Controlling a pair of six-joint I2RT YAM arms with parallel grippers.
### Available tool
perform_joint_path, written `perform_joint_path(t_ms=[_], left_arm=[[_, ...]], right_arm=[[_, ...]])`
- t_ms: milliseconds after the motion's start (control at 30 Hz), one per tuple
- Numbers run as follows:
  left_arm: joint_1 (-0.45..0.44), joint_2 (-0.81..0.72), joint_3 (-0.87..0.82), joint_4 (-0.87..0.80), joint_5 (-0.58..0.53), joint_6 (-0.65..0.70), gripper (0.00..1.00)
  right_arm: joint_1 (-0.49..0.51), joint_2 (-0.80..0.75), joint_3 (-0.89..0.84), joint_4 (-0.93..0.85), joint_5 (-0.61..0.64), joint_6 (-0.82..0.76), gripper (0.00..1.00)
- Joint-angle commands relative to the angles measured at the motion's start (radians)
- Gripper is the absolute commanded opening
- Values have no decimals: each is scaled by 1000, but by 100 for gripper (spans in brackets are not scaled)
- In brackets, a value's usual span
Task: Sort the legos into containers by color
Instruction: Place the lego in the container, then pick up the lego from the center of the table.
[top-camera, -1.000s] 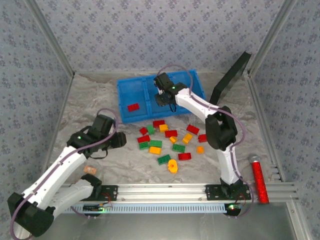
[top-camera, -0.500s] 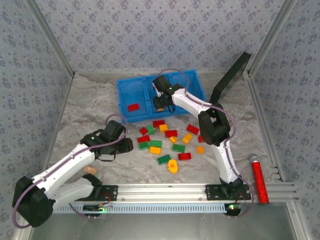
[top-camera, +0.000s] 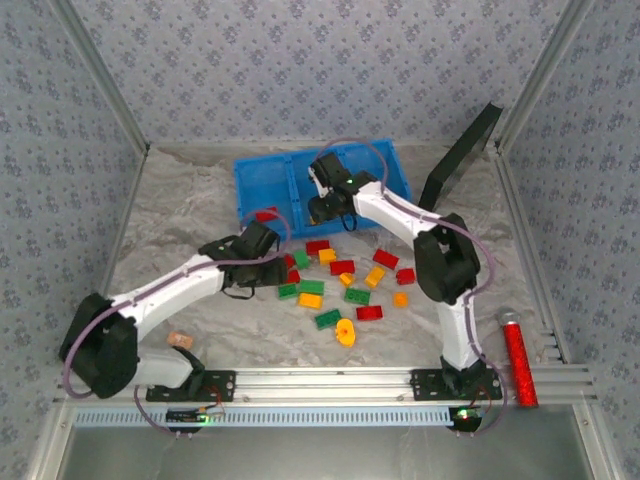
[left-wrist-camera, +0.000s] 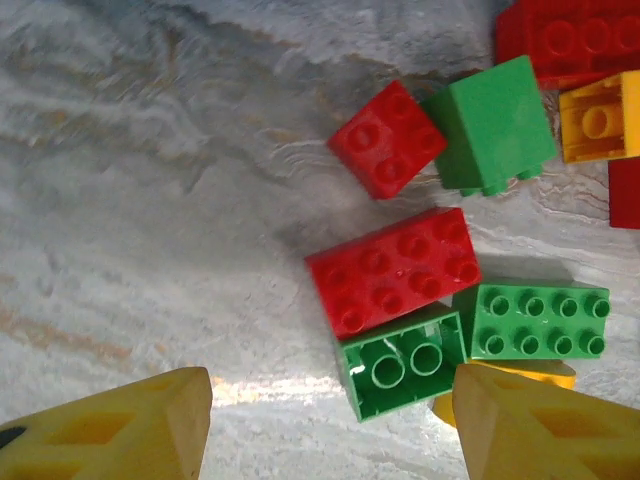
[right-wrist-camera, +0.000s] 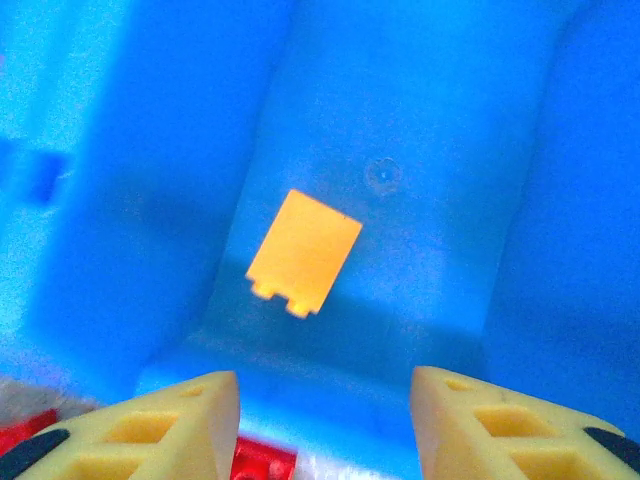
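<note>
Yellow-fingered, the left tool (left-wrist-camera: 330, 430) hangs wide open and empty over a green brick (left-wrist-camera: 403, 363) touching a red brick (left-wrist-camera: 392, 270), at the left edge of the legos (top-camera: 343, 267). Centre on one, jaws across its short sides, sparing its neighbour. Beyond, the right tool (right-wrist-camera: 325, 420) gapes empty above an orange brick (right-wrist-camera: 303, 251) in the middle compartment of the bin (top-camera: 262, 185).

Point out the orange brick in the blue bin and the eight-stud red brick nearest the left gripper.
orange brick (right-wrist-camera: 303, 252), right wrist view, middle of its face.
eight-stud red brick (left-wrist-camera: 392, 271), left wrist view, centre of studded top.
</note>
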Motion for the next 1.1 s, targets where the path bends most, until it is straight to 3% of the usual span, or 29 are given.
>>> perform_joint_path(t_ms=[0,300,533,1067], left_arm=[[-8,58,72,5,-37,148,65],[-8,201,156,-10,-7,405,63],[-8,222,137,-5,63,489,62],[-12,310,143,40,87,510,65]], right_arm=[[8,-135,-94,26,8,12,51],[38,-392,-356,22,77,73,53],[50,-548,-504,-7,114,127,55],[31,-587,-599,-38,94,148,57]])
